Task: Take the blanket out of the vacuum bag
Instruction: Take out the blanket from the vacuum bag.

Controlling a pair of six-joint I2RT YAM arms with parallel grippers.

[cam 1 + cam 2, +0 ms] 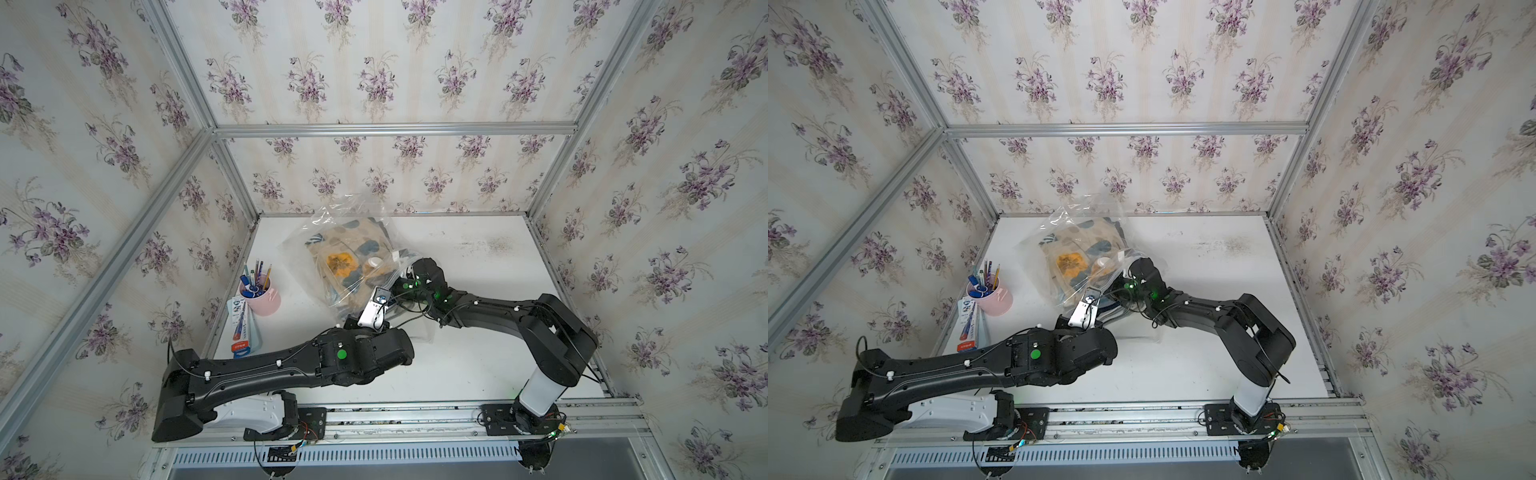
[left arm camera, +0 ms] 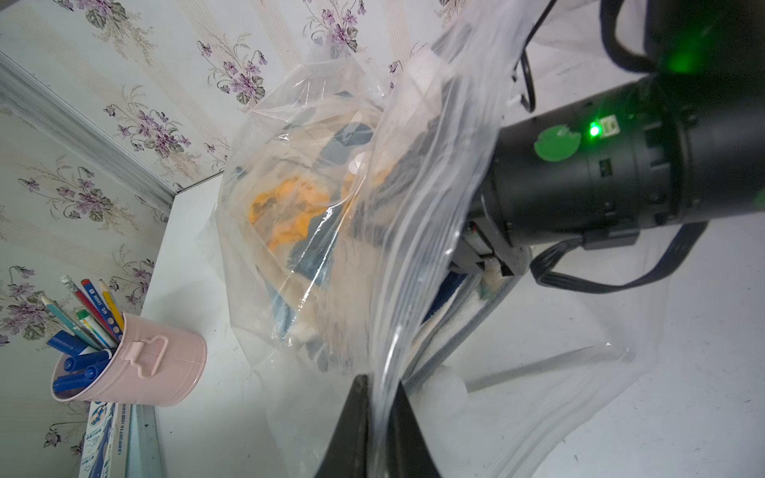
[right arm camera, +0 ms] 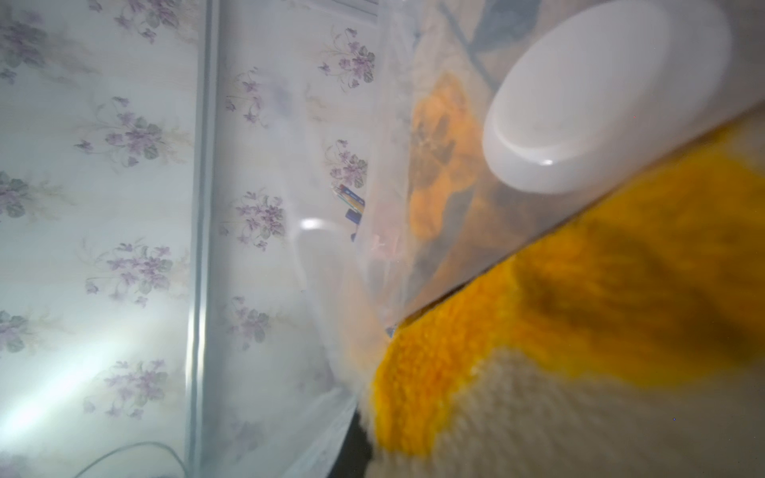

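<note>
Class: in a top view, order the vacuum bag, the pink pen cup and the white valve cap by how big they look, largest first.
1. vacuum bag
2. pink pen cup
3. white valve cap
All three sit on the same table, about equally far from the camera, so the order is safe.

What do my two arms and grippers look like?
Both arms are black, rounded shells with a white link by the base. The left arm carries a round green sticker, a thin black cable held by white clips, and a white wrist camera box. The right arm shows glowing green lights and looped black cables. The left gripper has black tapered fingers.
</note>
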